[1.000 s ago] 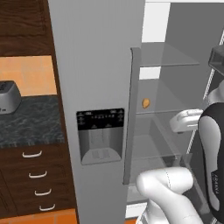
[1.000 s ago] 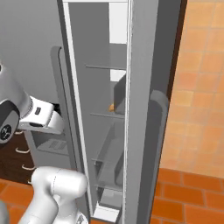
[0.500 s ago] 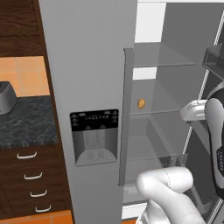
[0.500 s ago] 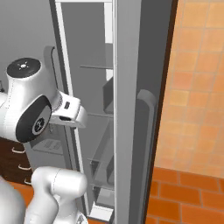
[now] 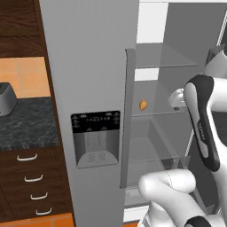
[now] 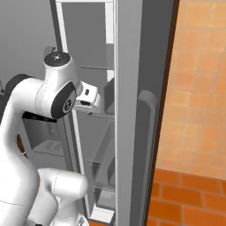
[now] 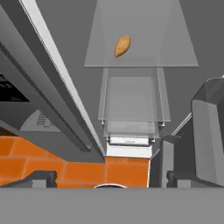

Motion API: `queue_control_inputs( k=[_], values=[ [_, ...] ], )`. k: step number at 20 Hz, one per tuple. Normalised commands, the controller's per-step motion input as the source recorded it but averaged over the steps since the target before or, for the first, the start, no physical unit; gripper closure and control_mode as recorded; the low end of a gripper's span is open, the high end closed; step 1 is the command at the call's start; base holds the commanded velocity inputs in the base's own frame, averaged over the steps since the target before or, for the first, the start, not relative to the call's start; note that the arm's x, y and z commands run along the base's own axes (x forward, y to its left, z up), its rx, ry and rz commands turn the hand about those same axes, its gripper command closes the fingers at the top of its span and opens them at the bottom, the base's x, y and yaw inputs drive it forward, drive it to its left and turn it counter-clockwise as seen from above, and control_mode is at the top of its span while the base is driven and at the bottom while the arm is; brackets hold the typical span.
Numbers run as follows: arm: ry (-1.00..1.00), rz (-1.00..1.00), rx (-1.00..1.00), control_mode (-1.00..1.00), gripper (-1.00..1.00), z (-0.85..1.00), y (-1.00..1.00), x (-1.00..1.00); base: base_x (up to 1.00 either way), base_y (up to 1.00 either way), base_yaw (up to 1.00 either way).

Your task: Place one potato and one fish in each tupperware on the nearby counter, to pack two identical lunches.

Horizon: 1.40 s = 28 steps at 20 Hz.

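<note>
Item 1, potato (image 7: 122,46): we record it in the upper centre of the hand view, a small orange-brown oval lying on a clear glass shelf (image 7: 140,57) inside the open fridge (image 5: 91,66); in the left base view the same potato (image 5: 143,105) sits just right of centre, on the middle shelf, near its left end and close behind the edge of the fridge door. Item 2, gripper (image 7: 109,177): we see its 2 dark finger tips (image 7: 39,178) at the bottom of the hand view, spread wide apart with nothing between them, so the claw is released; it is well apart from the potato, with stacked clear drawers (image 7: 131,105) and a strip of orange floor tiles (image 7: 65,168) lying in between in the frame. Item 3, counter (image 5: 26,128): we log the dark speckled worktop at the left edge of the left base view, over brown drawers with curved silver handles (image 5: 27,157); a grey rounded appliance (image 5: 6,99) stands on it, cut by the frame edge. Item 4, dispenser panel (image 5: 95,137): it is set in the grey fridge door, lower centre of the left base view. Item 5, arm (image 6: 44,101): white with dark joints, it fills the left half of the right base view, its hand reaching into the fridge opening at mid-height.
</note>
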Motion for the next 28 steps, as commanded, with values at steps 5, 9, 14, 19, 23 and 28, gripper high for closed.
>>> queue_control_inputs(
  k=[5,9,14,19,23,28],
  values=[
    [-0.01,0.00,0.01,-1.00,-1.00,-0.48,0.00,0.80,0.00,0.00,0.00],
    [0.13,-0.02,0.02,-1.00,-1.00,-0.47,-0.03,0.74,0.00,0.00,0.00],
    [0.18,0.00,0.04,-1.00,-1.00,-0.34,-0.05,0.55,0.00,0.00,0.00],
    [0.09,0.01,0.05,-1.00,-1.00,-0.21,0.00,0.78,0.00,0.00,0.00],
    [0.00,0.04,0.01,-1.00,-1.00,-0.39,-0.01,0.86,0.00,0.00,0.00],
    [-0.19,0.00,0.00,-1.00,-1.00,-0.35,-0.07,0.47,0.00,0.00,0.00]
  ],
)
